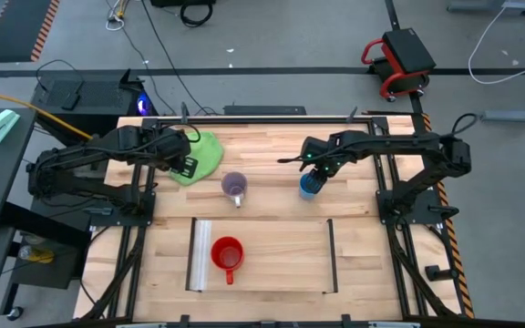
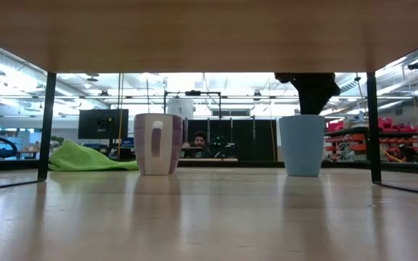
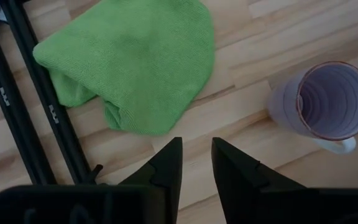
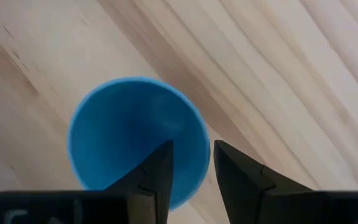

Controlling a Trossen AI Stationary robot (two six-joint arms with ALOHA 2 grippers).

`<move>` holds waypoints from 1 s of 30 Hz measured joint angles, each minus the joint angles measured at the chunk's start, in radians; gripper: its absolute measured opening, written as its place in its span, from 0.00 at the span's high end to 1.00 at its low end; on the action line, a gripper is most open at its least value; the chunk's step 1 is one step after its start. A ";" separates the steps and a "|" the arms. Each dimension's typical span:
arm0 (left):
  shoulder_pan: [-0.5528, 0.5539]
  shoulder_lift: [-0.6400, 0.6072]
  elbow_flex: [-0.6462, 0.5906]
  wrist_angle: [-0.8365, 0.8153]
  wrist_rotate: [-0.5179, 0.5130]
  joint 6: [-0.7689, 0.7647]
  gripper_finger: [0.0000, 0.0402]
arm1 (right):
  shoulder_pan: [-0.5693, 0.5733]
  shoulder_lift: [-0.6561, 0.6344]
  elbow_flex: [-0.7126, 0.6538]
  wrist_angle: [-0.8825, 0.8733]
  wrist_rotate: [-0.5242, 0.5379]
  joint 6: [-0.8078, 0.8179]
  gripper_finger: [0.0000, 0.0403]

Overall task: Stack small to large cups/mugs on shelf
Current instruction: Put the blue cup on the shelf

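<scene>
While no writing reads on any mug:
Right gripper [image 4: 190,163]: over blue mug [image 1: 309,186], fingers slightly apart, gripping nothing.
Left gripper [image 3: 196,163]: near green cloth [image 3: 135,59], fingers slightly apart.
Purple mug [image 1: 234,187]: mid-table.
Red mug [image 1: 228,254]: on shelf [image 1: 281,260].

1. Purple mug [image 2: 158,143] stood upright left of centre, handle facing camera.
2. Blue mug [image 2: 302,145] upright at right, dark gripper [image 2: 309,90] directly above its rim.
3. Green cloth [image 2: 91,157] heaped far left.
</scene>
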 joint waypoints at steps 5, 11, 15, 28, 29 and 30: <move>0.000 0.000 0.000 0.000 0.000 -0.003 0.77 | -0.008 0.039 0.000 0.001 0.002 0.000 0.69; 0.000 0.000 0.000 0.000 0.000 -0.007 0.77 | -0.007 0.071 0.000 0.007 0.002 0.000 0.71; 0.000 0.000 0.000 0.000 0.000 -0.008 0.77 | -0.007 0.071 0.000 0.006 0.002 0.002 0.74; 0.000 0.000 0.000 0.004 0.000 -0.007 0.77 | -0.007 0.064 0.000 -0.010 -0.009 0.010 0.84; 0.000 0.000 0.000 0.004 0.000 -0.007 0.77 | -0.007 0.063 0.000 -0.008 -0.009 0.010 0.85; 0.000 0.000 0.000 0.004 0.000 -0.008 0.77 | -0.007 0.063 0.000 -0.008 -0.009 0.010 0.85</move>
